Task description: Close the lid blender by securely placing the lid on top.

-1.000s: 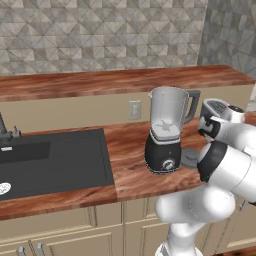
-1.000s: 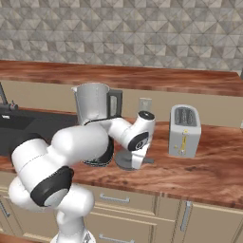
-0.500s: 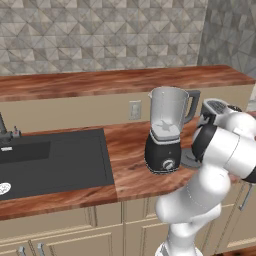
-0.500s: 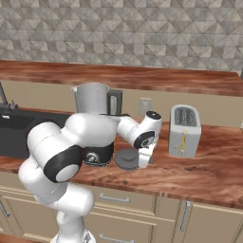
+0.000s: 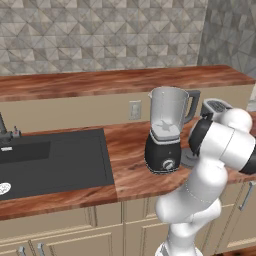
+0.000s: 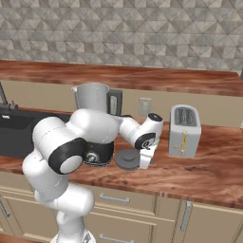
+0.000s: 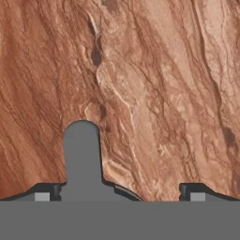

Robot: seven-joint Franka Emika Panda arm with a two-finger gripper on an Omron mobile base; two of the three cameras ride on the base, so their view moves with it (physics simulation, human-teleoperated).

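Note:
The blender (image 5: pixel 163 150) stands on the wooden counter, a black base with a silver dial under a clear open jar (image 6: pixel 92 97). The dark grey lid (image 6: pixel 126 159) lies flat on the counter just right of the blender base; the left base view shows only its edge (image 5: pixel 188 158) beside my arm. My gripper (image 6: pixel 143 163) points down at the counter against the lid's right side. In the hand view the gripper (image 7: pixel 119 194) is open, and the lid's tab (image 7: pixel 82 152) sticks out between the fingertips, nearer the left one.
A boxy silver toaster (image 6: pixel 184 130) stands to the right of the gripper. A wall socket (image 6: pixel 144 107) sits behind the blender. The black sink (image 5: pixel 50 160) is set into the counter at the left. Bare wood (image 7: pixel 154 84) lies beyond the tab.
My arm's elbow has swung upward and the hand has shifted right, to the lid's right side. The lid and blender have stayed where they were.

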